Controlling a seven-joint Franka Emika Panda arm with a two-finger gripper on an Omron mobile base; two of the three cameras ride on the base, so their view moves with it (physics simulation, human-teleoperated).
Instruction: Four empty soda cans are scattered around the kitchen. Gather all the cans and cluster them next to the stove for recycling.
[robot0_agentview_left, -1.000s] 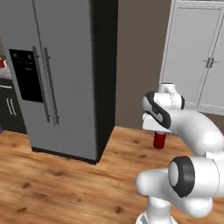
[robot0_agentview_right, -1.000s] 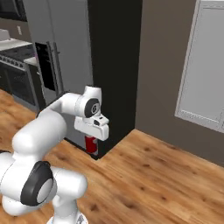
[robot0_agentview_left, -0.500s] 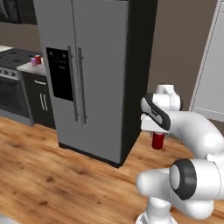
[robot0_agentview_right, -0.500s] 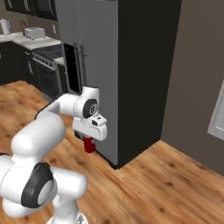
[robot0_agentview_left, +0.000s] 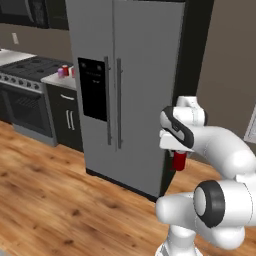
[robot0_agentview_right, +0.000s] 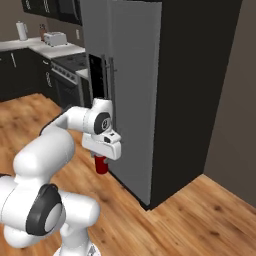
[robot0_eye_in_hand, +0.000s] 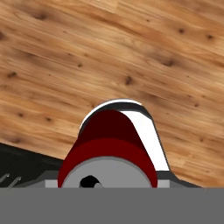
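A red soda can (robot0_agentview_left: 179, 161) hangs upright under my hand, with my gripper (robot0_agentview_left: 179, 154) shut on its top. The right base view has the same can (robot0_agentview_right: 101, 164) below the gripper (robot0_agentview_right: 102, 156), well above the wood floor. In the hand view the can (robot0_eye_in_hand: 109, 144) stands close up, silver top toward the camera, with floor behind it. The black stove (robot0_agentview_left: 25, 75) stands far to the left, also seen as the stove (robot0_agentview_right: 70, 62) past the fridge. On the counter beside it stand a red can (robot0_agentview_left: 65, 69) and a purple-pink can (robot0_agentview_left: 60, 72).
A tall grey fridge (robot0_agentview_left: 125, 90) with a black side panel stands right in front of the arm. A dark cabinet (robot0_agentview_left: 67, 117) sits between fridge and stove. A toaster (robot0_agentview_right: 54, 38) rests on the far counter. Open wood floor (robot0_agentview_left: 45, 200) lies to the left.
The whole picture has shifted: the base has turned, so the fridge slid right and the stove and its counter came into view. The red can stays in my gripper.
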